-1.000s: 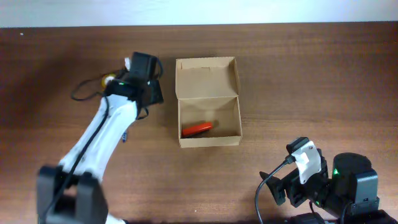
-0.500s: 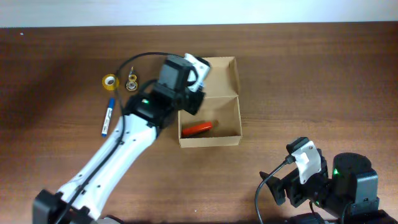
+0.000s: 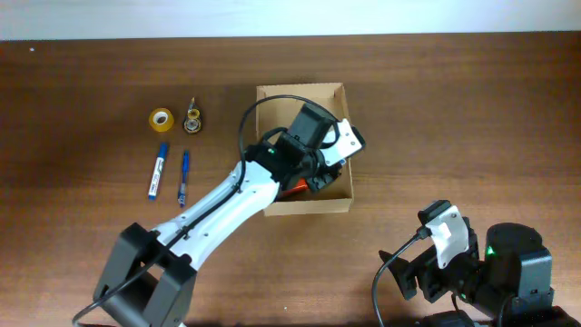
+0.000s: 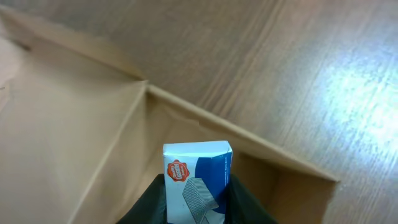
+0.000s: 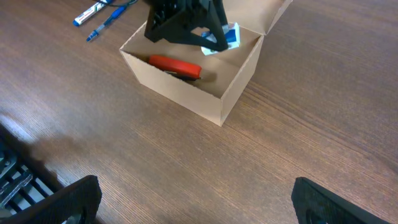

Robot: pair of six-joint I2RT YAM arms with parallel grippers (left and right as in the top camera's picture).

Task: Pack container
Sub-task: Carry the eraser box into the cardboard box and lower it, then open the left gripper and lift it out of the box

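The container is a tan cardboard box at mid-table, its flap lid folded open toward the back. A red object lies on its floor. My left gripper is shut on a small blue and white staple box, held upright over the container's right inner corner. The right wrist view shows that staple box just inside the container's rim. From overhead, the left arm's head covers the container's right half. My right gripper stands wide open over bare table at the front right, holding nothing.
Left of the container lie a yellow tape roll, a small brass-coloured item, a blue and white marker and a blue pen. The right arm's base sits at the front right corner.
The left arm has swung right from the items on the left to over the container, carrying the staple box. The right arm has not moved.
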